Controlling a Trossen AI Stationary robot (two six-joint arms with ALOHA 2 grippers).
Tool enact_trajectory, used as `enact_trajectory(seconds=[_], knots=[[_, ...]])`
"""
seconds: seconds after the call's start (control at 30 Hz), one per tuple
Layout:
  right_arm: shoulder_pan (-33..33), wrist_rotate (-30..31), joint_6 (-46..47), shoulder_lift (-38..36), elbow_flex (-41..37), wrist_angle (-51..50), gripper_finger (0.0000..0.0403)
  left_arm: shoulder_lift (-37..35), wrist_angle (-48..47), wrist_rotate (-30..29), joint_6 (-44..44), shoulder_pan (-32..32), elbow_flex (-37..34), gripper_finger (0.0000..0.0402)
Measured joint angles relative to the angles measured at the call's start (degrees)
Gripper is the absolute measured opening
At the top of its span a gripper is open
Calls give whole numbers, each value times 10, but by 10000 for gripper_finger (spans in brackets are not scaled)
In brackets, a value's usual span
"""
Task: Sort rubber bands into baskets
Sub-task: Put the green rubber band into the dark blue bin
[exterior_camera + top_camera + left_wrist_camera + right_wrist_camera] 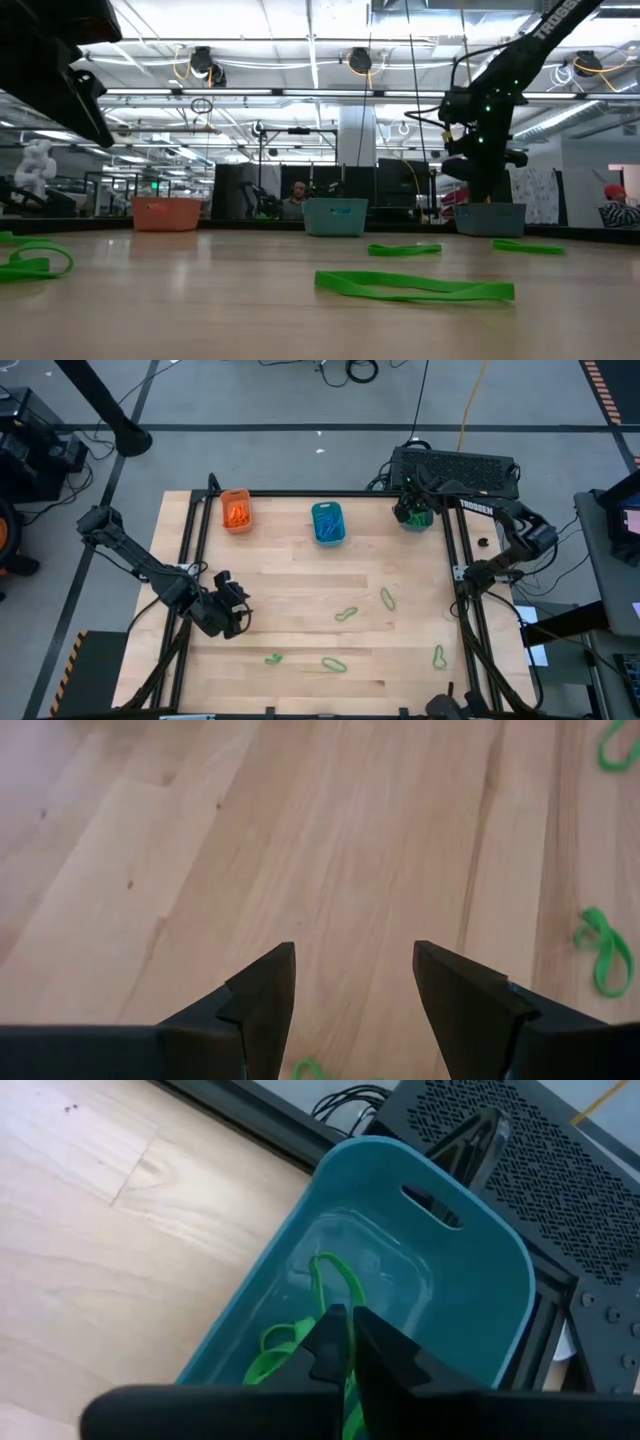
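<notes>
Three baskets stand along the table's far edge: an orange one (236, 510) with orange bands, a teal one (328, 522) with blue bands, and a teal one (416, 516) (470, 1270) with green bands. My right gripper (412, 506) (348, 1338) is over this last basket, shut on a green rubber band (336, 1276). Another green band (268, 1354) lies on the basket's floor. Several green bands lie flat on the table (346, 614) (387, 597) (438, 656) (333, 664) (273, 658). My left gripper (236, 616) (355, 970) is open and empty, low over the table's left side. My right gripper pinches the green rubber band between its two shut fingers (322, 1342), coming from above and pointing down into the teal basket. The band's free loop (340, 1272) reaches past the fingertips toward the basket's floor. Whether it touches the floor, I cannot tell.
A big black perforated box (455, 468) stands just behind the right basket, with black cables beside it. A black frame (300, 493) runs along the table's edges. Bare wood lies between the baskets and the loose green bands (415, 288).
</notes>
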Motion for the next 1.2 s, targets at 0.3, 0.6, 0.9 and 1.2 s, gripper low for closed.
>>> enact_trajectory(seconds=[0.3,0.6,0.9,1.2], knots=[[-4,13,12,0,0,0,72,0,-1,28,0,0,0,209],[-3,17,7,-6,1,-11,140,0,-1,59,-15,0,0,209],[41,-99,3,-49,118,-132,152,2,-14,121,-69,-12,0,209],[205,-312,9,-126,145,-69,153,46,-17,154,-135,-55,0,209]])
